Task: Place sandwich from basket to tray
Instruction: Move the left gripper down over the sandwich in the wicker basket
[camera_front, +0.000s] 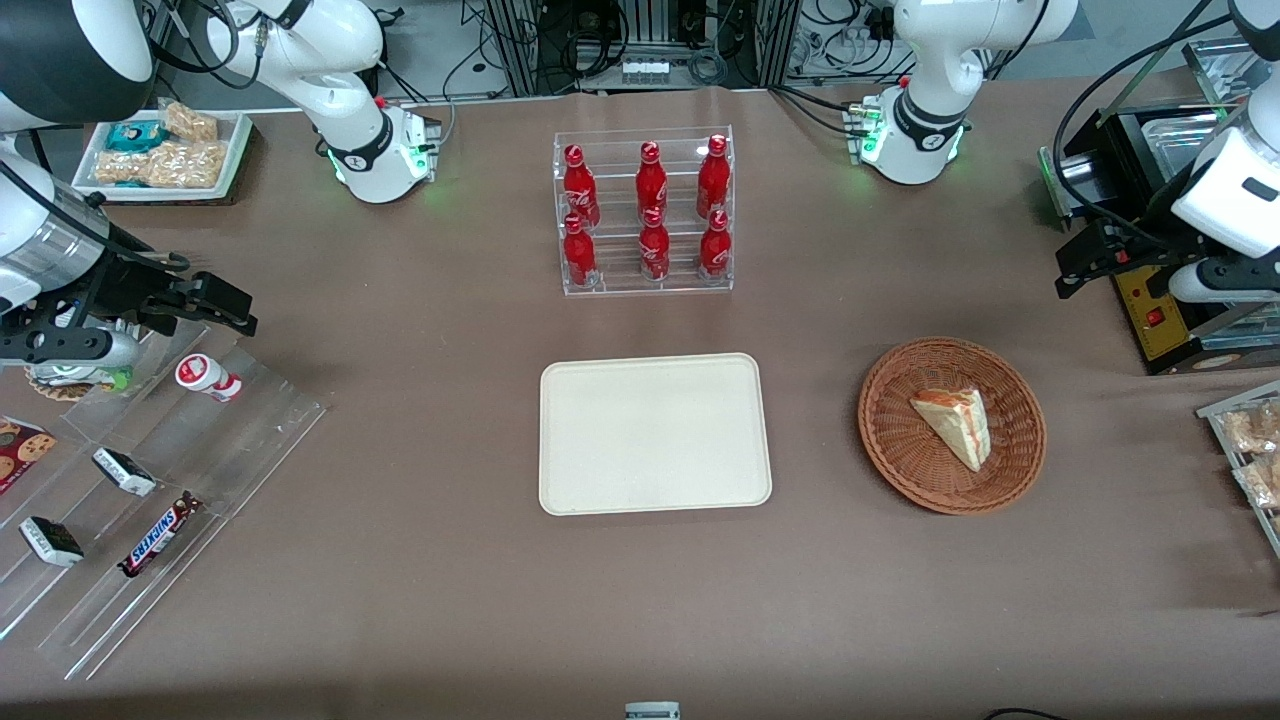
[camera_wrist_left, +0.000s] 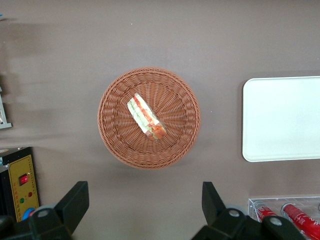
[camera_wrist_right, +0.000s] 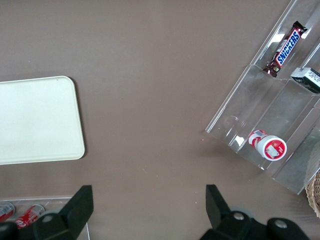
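The sandwich (camera_front: 955, 422) lies in the basket (camera_front: 890, 440), beside the bare tray (camera_front: 655, 433). The gripper (camera_wrist_left: 145, 207) hangs high above the basket, fingers spread wide, holding nothing.

- A robotics lab staged as a small snack counter, set out on a brown-covered table (camera_front: 420, 600).
- Two white robot arm bases (camera_front: 385, 160) are bolted at the edge of that table farthest from the front camera, with green status lights; cables and metal frames (camera_front: 640, 40) stand past that edge.
- Shop-style goods surround the cream tray (camera_front: 655, 432): a clear rack of red cola bottles (camera_front: 645, 212) farther from the camera, slanted acrylic racks (camera_front: 150, 500) with a Snickers bar (camera_front: 160, 535) toward the parked arm's end, and a wicker basket (camera_front: 900, 470) just beside it.
- The gripper (camera_wrist_left: 145, 205) hangs above the basket, fingers spread wide.
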